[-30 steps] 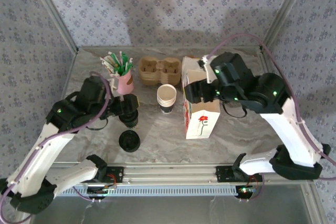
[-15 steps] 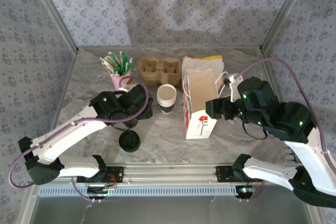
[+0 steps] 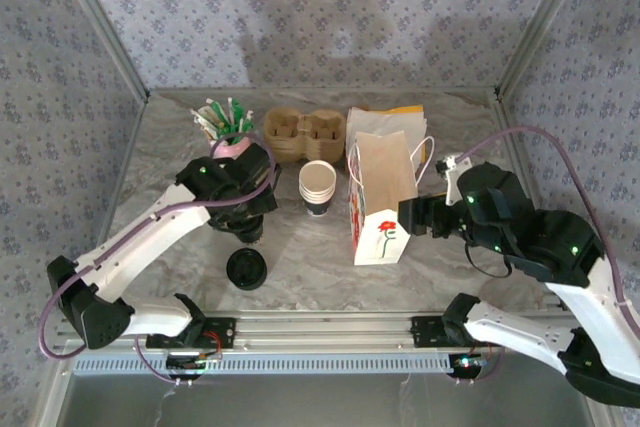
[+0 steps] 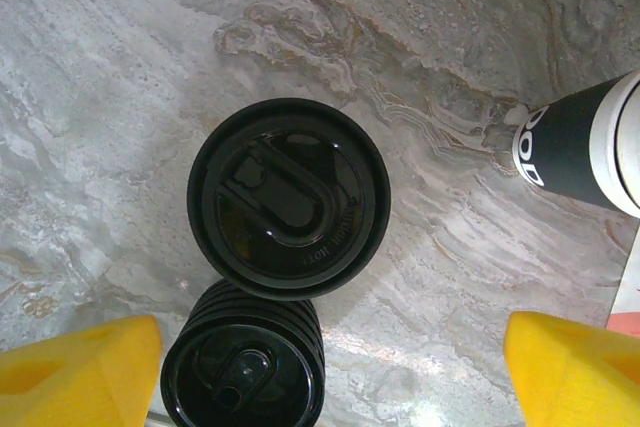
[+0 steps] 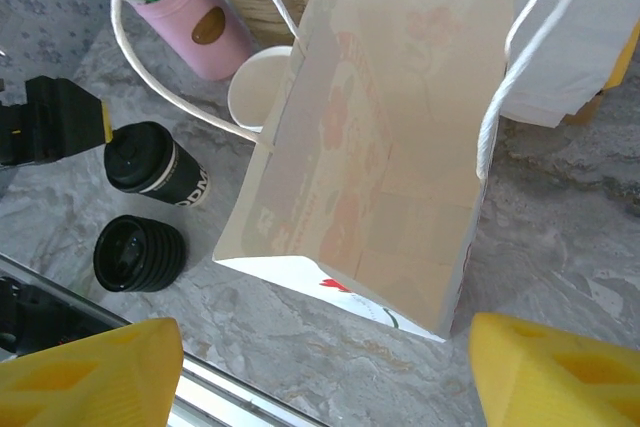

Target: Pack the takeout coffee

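The takeout coffee (image 4: 290, 197) stands upright on the marble table; I look straight down on its round black lid. In the right wrist view the coffee (image 5: 155, 169) shows its dark body left of the bag. My left gripper (image 4: 325, 372) hangs open above it, its yellow fingertips (image 4: 80, 372) wide apart and holding nothing. From above, the left gripper (image 3: 248, 209) covers most of the cup. The white paper bag (image 3: 385, 197) with a red flower stands open-topped at centre right. My right gripper (image 3: 408, 215) is open beside the bag's right face, and the right gripper (image 5: 320, 377) looks down into the bag (image 5: 390, 137).
A stack of black lids (image 3: 246, 269) sits just in front of the coffee, touching it in the left wrist view. Lidless white cups (image 3: 318, 187) stand between coffee and bag. A pink holder of straws (image 3: 232, 152), brown pulp carriers (image 3: 305, 135) and paper sheets (image 3: 400, 119) line the back.
The left gripper turned and came lower over the coffee. The right gripper pulled back off the bag's top to its right side.
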